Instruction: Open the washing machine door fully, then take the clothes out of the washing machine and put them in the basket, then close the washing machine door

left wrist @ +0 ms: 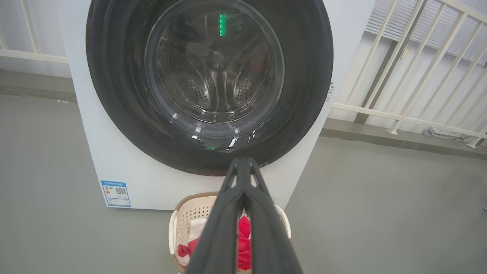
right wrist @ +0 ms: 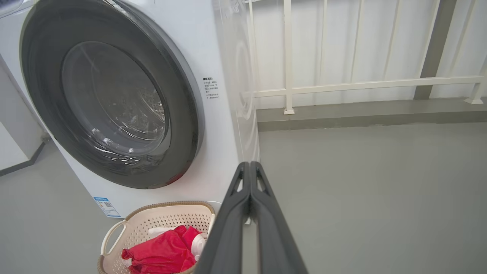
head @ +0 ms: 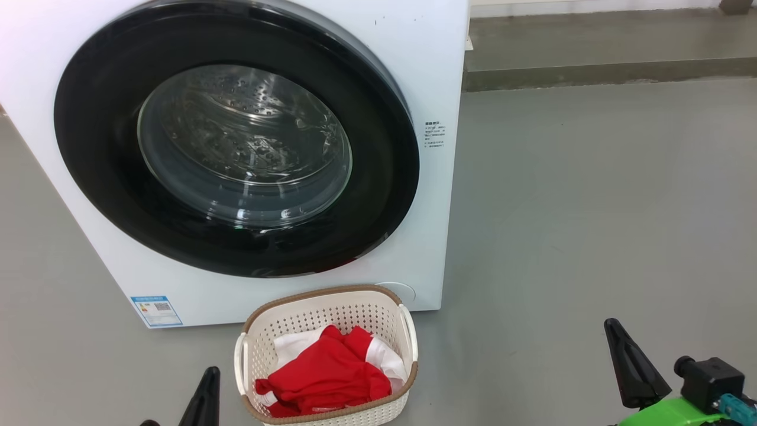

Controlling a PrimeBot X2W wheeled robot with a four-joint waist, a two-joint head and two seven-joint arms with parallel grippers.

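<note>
The white washing machine (head: 432,53) stands before me with its black-rimmed round door (head: 94,154) shut flat against the front; through the glass I see bare perforated drum. On the floor in front sits the cream basket (head: 331,313) holding the red and white clothes (head: 328,370). My left gripper (head: 204,387) is low at the basket's left, fingers together and holding nothing, as the left wrist view shows it (left wrist: 243,161). My right gripper (head: 618,337) hangs at the lower right, well away from the basket, its fingers also pressed shut and holding nothing (right wrist: 250,165).
Grey floor (head: 591,207) spreads to the machine's right. A low concrete kerb (head: 609,71) runs behind it, with a white railing (right wrist: 361,83) above. A blue label (head: 156,311) is stuck at the machine's lower left corner.
</note>
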